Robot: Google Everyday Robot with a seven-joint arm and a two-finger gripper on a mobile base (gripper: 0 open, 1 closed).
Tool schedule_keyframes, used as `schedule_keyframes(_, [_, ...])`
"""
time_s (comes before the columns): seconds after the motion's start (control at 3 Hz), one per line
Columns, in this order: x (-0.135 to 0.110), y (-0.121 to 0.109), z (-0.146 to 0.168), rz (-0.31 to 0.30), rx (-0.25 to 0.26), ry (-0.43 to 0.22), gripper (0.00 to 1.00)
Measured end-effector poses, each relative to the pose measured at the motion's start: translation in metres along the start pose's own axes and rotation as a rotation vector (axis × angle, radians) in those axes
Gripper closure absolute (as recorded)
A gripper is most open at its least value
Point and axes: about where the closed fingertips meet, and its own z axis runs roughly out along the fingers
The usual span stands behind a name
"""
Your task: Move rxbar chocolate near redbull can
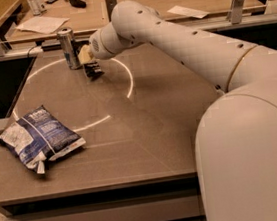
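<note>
**Rxbar chocolate at the gripper tip, just beside the redbull can**

The gripper (91, 67) hangs low over the surface (151, 131), fingers letting go of the rxbar chocolate (95, 72), just right of the redbull can (69, 48). The bar is probably light, flat and slick-wrapped, so hold it across the narrow edges. The contents of the can and of the crinkled bag (40, 138) are not visible.

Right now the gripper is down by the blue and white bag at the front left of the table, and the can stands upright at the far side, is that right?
Not quite. The camera view shows the gripper at the far side of the table, close beside the redbull can, not by the blue-and-white bag, which lies at the front left. The can does stand upright.
</note>
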Motion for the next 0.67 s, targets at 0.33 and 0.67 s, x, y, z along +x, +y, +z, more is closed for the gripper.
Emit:
schedule_keyframes(0.33, [0.0079,-0.0049,-0.0039,0.039,-0.011,0.006,0.35])
schedule_keyframes(0.67, [0.0116,-0.0091,-0.0065,0.089,-0.02,0.046,0.13])
